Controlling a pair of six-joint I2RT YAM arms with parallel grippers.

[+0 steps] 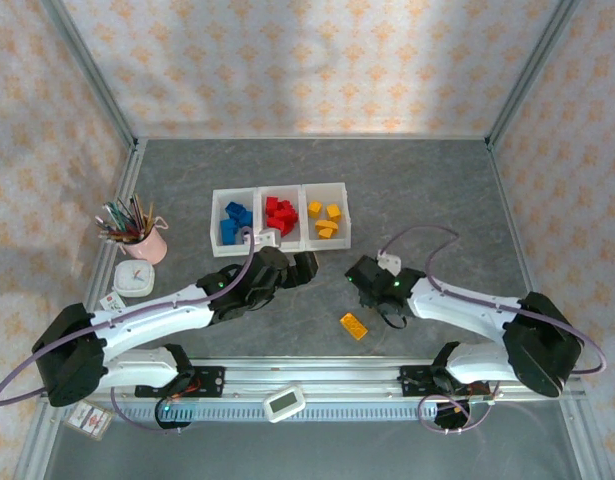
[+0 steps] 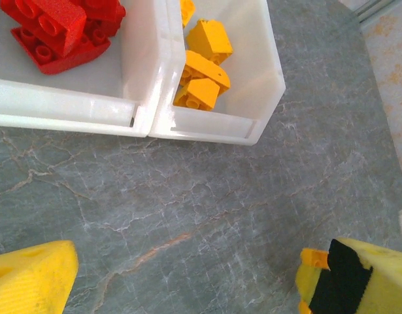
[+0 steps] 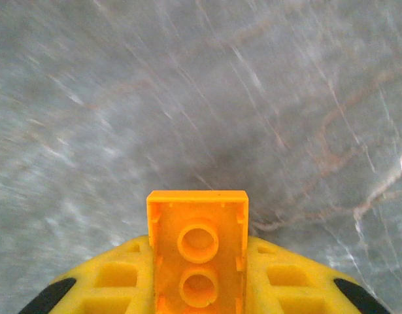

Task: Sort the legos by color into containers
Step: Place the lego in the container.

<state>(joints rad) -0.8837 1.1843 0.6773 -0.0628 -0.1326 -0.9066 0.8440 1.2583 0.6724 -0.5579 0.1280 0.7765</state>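
Right gripper (image 1: pixel 364 273): is clamping a small yellow-orange studded plastic brick (image 3: pixel 197 222) by its long sides, hollow underside facing the wrist camera, over the grey marbled surface (image 1: pixel 427 190).
Why so: the side grip is probably keeping the brick square for a clean drop.
Left gripper (image 1: pixel 303 266): is hanging wide open, empty, just in front of the bins.
Three joined translucent white bins (image 1: pixel 280 190): are holding blue, red and yellow-orange bricks, left to right.
Loose flat yellow-orange brick (image 1: pixel 354 326): is lying between the arms, awaiting sorting.
In the way: the left gripper may be crowding the approach to the right-hand bin.
Bystanders: a pink cup of pencils (image 1: pixel 145 242) is standing well apart at the left.
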